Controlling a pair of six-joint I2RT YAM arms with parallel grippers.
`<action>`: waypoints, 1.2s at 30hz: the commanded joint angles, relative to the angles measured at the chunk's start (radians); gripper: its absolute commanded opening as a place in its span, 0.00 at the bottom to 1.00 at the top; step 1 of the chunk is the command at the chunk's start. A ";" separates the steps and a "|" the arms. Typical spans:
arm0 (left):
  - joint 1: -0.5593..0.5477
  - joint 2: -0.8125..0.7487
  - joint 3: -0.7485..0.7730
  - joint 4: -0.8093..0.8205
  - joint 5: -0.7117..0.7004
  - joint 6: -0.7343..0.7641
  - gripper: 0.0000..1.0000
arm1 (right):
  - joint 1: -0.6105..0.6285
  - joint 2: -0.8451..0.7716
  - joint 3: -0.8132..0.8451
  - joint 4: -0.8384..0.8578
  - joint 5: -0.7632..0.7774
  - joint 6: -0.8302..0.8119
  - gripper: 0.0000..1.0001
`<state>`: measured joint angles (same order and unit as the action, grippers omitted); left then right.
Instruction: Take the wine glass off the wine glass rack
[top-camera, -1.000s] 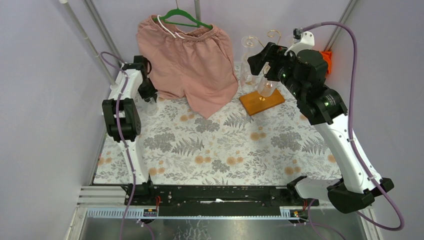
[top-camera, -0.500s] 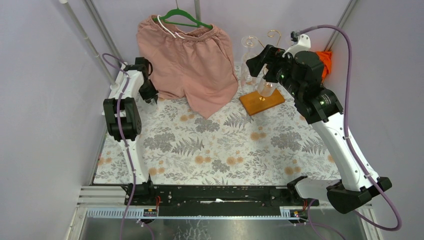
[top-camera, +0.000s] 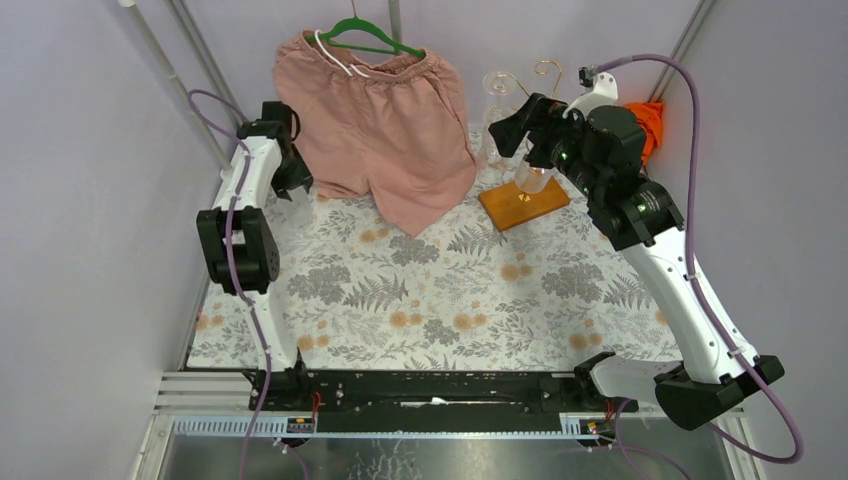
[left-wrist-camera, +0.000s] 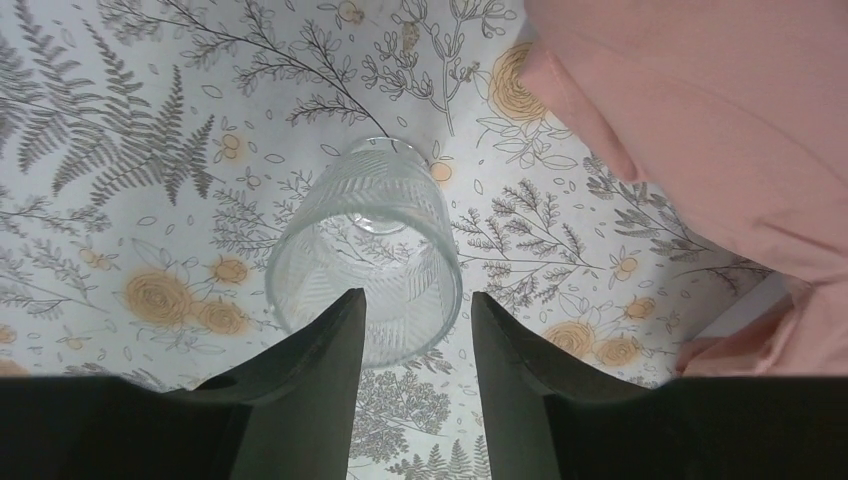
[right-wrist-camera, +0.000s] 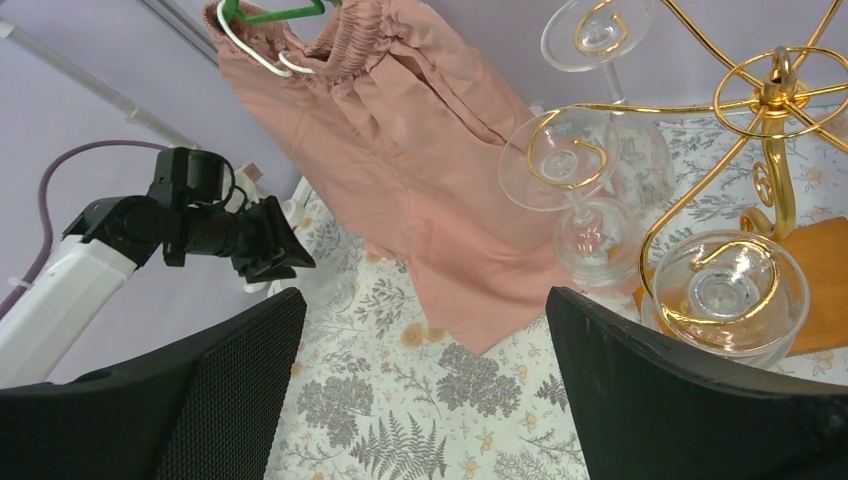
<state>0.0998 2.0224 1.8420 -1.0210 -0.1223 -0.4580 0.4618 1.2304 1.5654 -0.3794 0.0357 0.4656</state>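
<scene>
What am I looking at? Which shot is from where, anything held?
Two robot arms, left arm and right arm, bolted at a table's near edge. The wide picture is from a fixed camera above; the other two are from wrist cameras. On the floral cloth: a gold wire wine glass rack with wine glasses hanging upside down. Pink shorts hang behind. The left gripper is open over a ribbed glass standing on the cloth; the right gripper is open facing the rack. Nothing held.
</scene>
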 joint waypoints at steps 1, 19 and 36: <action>-0.017 -0.086 0.062 -0.044 -0.048 0.001 0.51 | -0.006 -0.033 -0.008 0.051 -0.012 0.010 1.00; -0.389 -0.541 -0.198 0.859 0.723 -0.236 0.66 | -0.300 -0.182 -0.271 0.211 -0.271 0.224 0.99; -0.390 -0.537 -0.355 1.110 0.840 -0.300 0.66 | -0.434 -0.234 -0.576 0.546 -0.420 0.501 0.91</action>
<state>-0.2943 1.5009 1.4853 0.0254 0.7002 -0.7654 0.0387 0.9943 0.9867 0.0769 -0.3588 0.9314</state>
